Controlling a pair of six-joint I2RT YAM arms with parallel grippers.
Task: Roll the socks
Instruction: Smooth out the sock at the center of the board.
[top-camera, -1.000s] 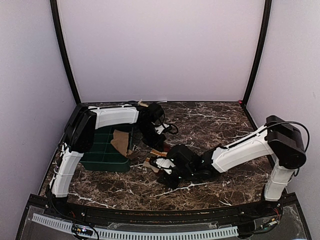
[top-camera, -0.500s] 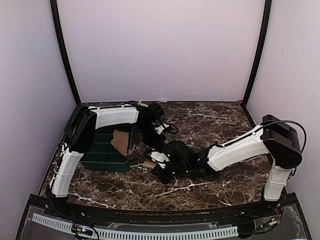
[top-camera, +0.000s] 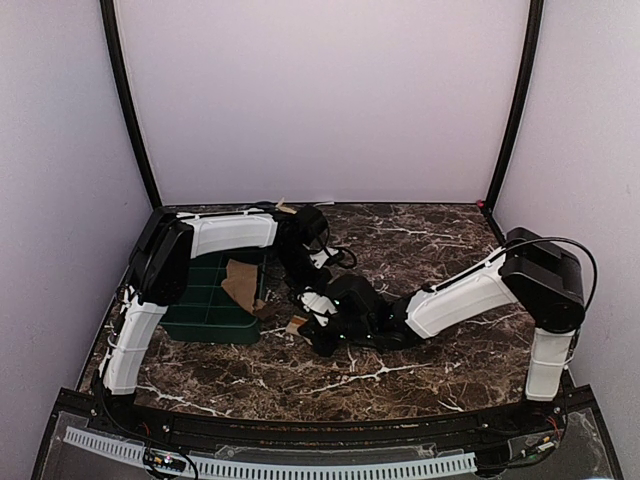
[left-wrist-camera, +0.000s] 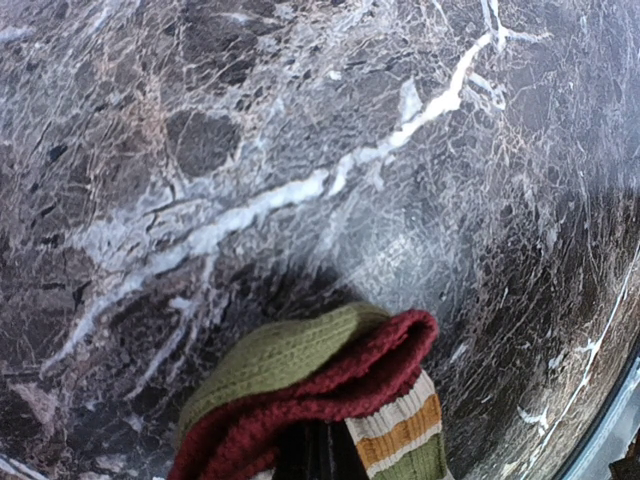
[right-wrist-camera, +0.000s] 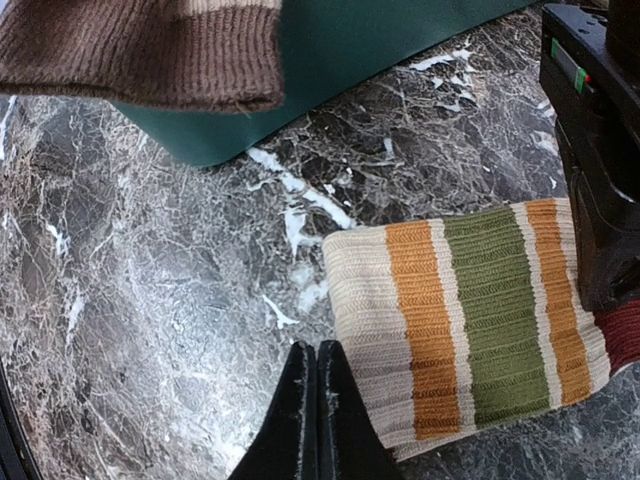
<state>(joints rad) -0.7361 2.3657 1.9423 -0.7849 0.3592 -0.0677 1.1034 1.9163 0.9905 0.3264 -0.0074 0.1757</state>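
Step, judged: start of roll. Striped sock (right-wrist-camera: 470, 320) lies flat on marble table (left-wrist-camera: 300, 150), centre, just right of green tray (right-wrist-camera: 380, 50). Left gripper (left-wrist-camera: 310, 450) clamped tight on its red-olive end. Right gripper (right-wrist-camera: 312, 360) pressed fully together, nothing seen between its fingers, tips at cream cuff edge. Next move: tuck cuff under, turn it toward pinned end. Knit ribbed, floppy, with orange and olive bands. Second sock (right-wrist-camera: 150, 45), brown ribbed, drapes over tray rim.
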